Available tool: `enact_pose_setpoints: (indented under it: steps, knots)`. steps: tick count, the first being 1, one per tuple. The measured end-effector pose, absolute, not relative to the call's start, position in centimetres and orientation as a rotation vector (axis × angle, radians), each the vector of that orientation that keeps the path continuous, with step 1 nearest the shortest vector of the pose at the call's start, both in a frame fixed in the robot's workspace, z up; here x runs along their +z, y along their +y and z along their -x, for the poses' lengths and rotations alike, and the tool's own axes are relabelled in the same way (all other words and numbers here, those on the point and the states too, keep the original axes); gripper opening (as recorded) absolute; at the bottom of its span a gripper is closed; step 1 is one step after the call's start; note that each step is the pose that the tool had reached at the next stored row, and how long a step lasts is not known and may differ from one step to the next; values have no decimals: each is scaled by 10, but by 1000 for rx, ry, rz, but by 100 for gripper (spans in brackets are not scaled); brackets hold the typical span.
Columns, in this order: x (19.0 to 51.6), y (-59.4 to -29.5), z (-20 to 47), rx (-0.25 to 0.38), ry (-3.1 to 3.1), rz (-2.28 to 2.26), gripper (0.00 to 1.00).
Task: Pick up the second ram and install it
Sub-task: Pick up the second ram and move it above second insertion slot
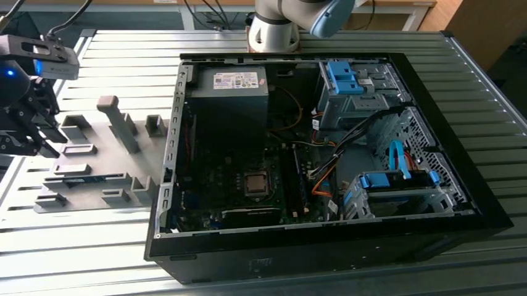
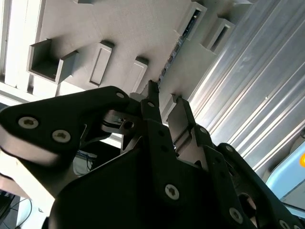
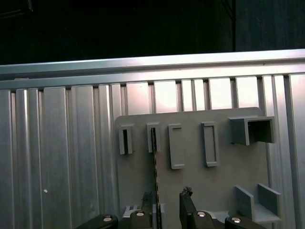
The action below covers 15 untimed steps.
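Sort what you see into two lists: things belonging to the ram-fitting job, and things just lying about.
Job: second ram, on edge in the grey holder plate; open claw near it; motherboard.
Lying about: power supply; blue drive clips; slatted table.

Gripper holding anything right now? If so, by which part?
Nothing is held. The gripper has its fingers apart over the gray fixture. The second ram sits on edge in its slot, beside one finger, not clamped.

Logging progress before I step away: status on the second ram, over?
Gripper open above the grey holder tray. Second ram on edge in its tray slot, not gripped. Nothing seen blocking the ram.
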State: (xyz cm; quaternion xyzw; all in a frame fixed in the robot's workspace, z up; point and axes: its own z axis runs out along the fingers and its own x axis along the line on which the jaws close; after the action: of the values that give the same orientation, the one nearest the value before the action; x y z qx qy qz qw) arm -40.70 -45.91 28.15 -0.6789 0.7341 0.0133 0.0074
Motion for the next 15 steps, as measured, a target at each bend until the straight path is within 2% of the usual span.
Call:
enact_pose_setpoints:
  steps: [15]
  knots:
    - [272,-459,407,41,2295,2123,36]
